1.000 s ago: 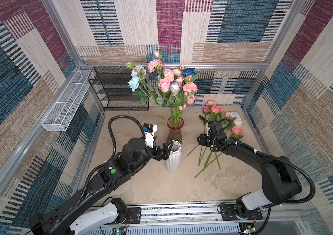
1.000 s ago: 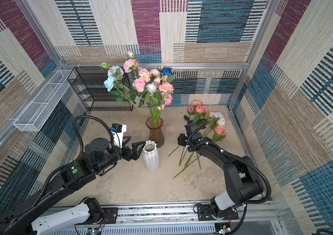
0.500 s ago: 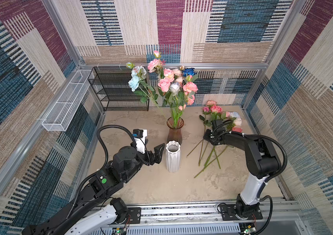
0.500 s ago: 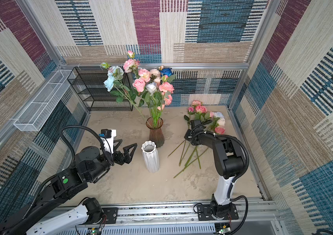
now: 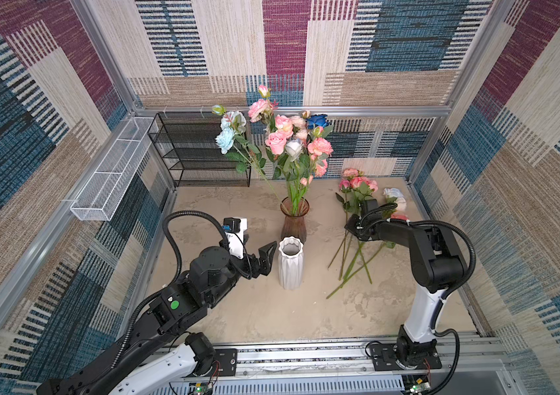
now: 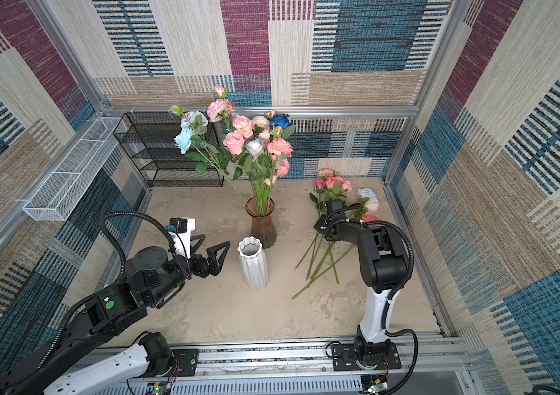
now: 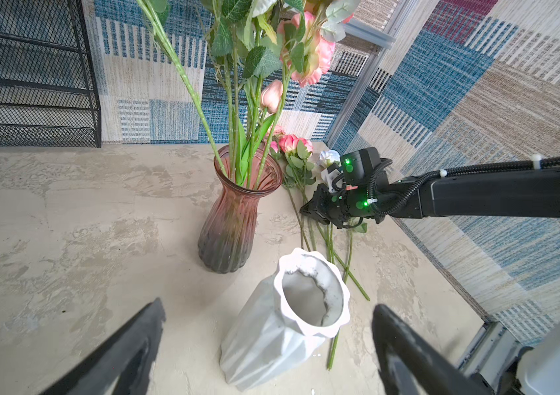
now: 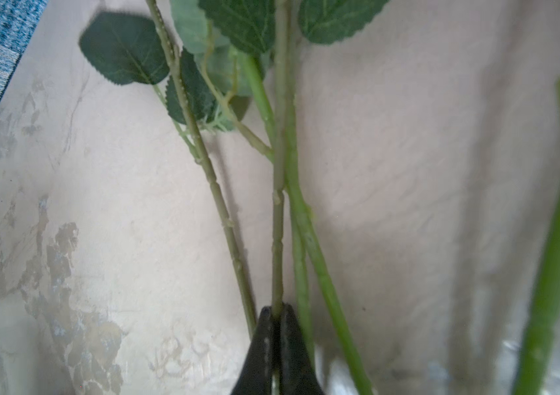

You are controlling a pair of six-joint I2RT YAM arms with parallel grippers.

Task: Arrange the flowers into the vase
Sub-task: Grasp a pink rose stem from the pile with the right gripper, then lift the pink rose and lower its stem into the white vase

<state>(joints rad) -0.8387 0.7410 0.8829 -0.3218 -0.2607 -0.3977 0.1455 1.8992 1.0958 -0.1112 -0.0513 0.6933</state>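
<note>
A brown glass vase (image 5: 294,220) (image 6: 263,225) (image 7: 234,219) stands mid-table and holds a tall bunch of flowers (image 5: 283,143) (image 6: 249,143), pink, white and blue. Several loose flowers (image 5: 357,186) (image 6: 331,184) lie on the table to its right, stems fanned toward the front. My right gripper (image 5: 350,227) (image 6: 319,227) (image 8: 275,309) is low over those stems and shut on one thin green stem (image 8: 277,239). My left gripper (image 6: 216,240) (image 7: 268,306) is open, just left of an empty white ribbed vase (image 5: 290,263) (image 6: 252,265) (image 7: 271,342).
A black mesh shelf rack (image 5: 199,150) stands at the back left. A white wire basket (image 5: 111,178) hangs on the left wall. Patterned walls close in the table on three sides, and an arm-mount rail (image 5: 306,355) runs along the front edge.
My right gripper has closed on a stem among the loose flowers, and that arm's elbow has swung toward them. My left gripper has drawn back a little to the left of the white vase.
</note>
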